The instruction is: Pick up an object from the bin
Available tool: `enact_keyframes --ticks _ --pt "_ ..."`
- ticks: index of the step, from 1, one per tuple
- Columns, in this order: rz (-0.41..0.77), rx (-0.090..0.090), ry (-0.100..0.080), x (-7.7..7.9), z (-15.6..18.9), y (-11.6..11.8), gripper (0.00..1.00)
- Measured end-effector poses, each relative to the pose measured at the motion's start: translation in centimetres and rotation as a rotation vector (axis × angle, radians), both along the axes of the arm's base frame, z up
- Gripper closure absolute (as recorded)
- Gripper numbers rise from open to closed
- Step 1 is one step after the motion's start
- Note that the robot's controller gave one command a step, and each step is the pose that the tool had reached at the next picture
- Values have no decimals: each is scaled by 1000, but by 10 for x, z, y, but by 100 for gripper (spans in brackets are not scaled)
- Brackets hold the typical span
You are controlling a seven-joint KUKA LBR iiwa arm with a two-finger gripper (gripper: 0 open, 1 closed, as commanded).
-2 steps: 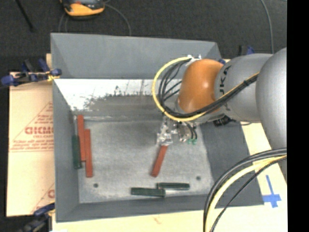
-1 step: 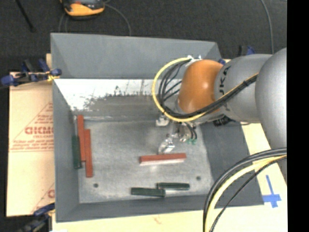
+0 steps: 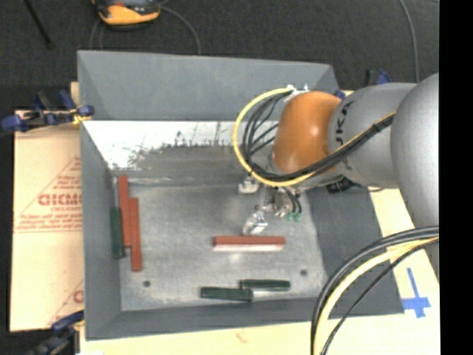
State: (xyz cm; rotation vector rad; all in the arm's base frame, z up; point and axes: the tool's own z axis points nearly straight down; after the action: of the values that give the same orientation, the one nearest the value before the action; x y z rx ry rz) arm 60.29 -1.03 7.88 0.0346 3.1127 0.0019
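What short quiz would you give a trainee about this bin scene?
1. True or false: the claw hangs at the view's left wall of the bin.
2. Which thing lies nearest the claw? A: the red bar in mid-bin; B: a yellow ball; C: a blue cup.
3. What colour are the two sticks by the near wall?
Key: 1 false; 2 A; 3 dark green.

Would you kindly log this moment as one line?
hand: over red bar at centre of bin; red bar: lying flat on floor, not lifted
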Motion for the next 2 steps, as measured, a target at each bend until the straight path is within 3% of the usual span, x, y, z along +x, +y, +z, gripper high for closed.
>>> enact_keyframes --ticks 1,2 --pt "32 -3 17 -41 0 -6 0" --pt "184 -8 19 -56 -1 3 0"
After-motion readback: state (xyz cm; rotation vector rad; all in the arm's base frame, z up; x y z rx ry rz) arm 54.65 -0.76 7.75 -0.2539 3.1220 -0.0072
